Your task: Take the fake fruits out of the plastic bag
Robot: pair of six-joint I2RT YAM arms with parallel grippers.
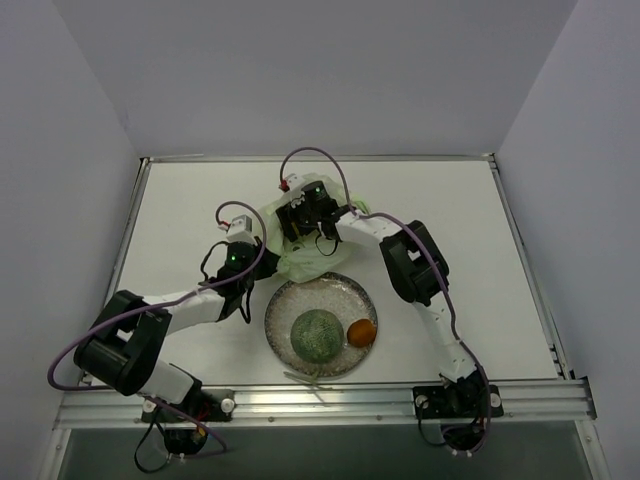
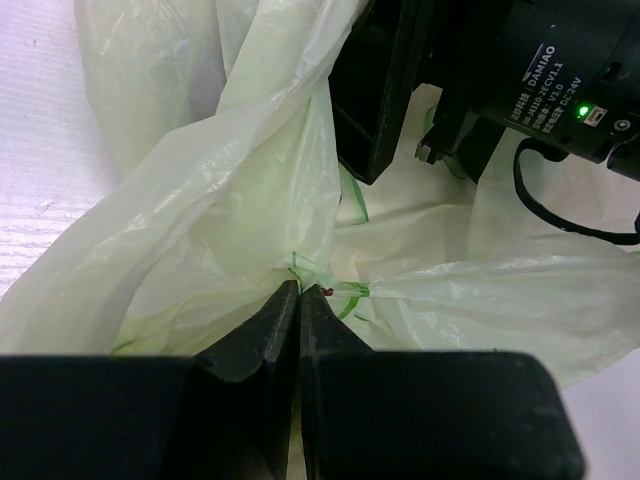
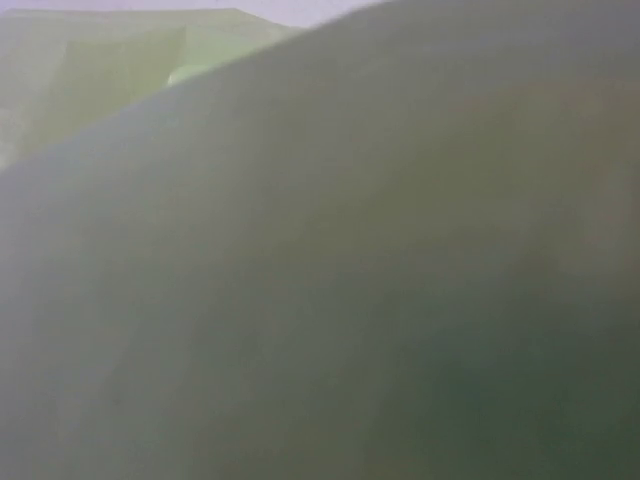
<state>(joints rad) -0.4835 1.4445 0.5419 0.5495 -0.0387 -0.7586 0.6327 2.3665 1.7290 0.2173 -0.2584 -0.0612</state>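
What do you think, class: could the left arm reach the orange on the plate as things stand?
Probably not yet: the left gripper is shut on the plastic bag, and the green melon sits on that arm's side of the orange.

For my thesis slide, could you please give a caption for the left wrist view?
Left hand shut on a gathered fold of the pale green plastic bag, with the right arm just beyond it.
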